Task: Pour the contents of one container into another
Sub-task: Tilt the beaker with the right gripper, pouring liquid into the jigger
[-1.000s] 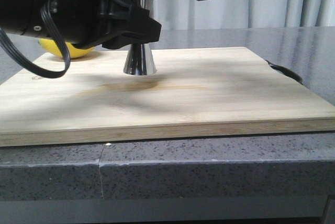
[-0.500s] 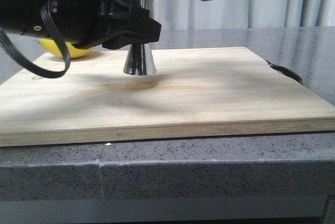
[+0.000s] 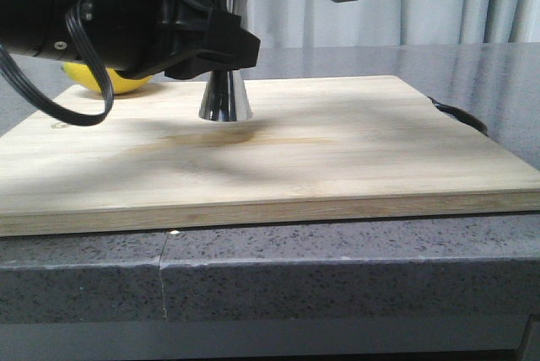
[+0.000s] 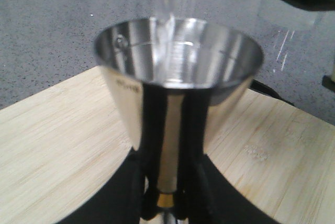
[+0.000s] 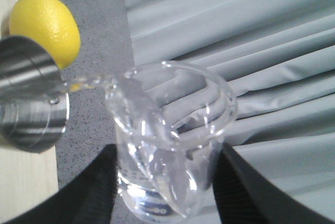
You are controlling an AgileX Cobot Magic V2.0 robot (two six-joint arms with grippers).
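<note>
The left gripper [image 3: 221, 56] gripped the shiny hourglass-shaped steel jigger [image 3: 224, 98] at its waist, upright on the wooden board [image 3: 337, 150]. The right gripper [image 5: 165, 182] clasped the small clear glass beaker [image 5: 170, 145], tilted, and clear liquid ran from its lip into the jigger.

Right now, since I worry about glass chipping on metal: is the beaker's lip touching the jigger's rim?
Apart. The right wrist view shows the beaker tilted toward the jigger, with a gap at the lip bridged only by the stream of liquid.

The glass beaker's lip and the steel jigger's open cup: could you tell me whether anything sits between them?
Only the liquid does. The tipped beaker in the right pincer pours a clear stream directly over the jigger's rim; the lemon lies behind.
</note>
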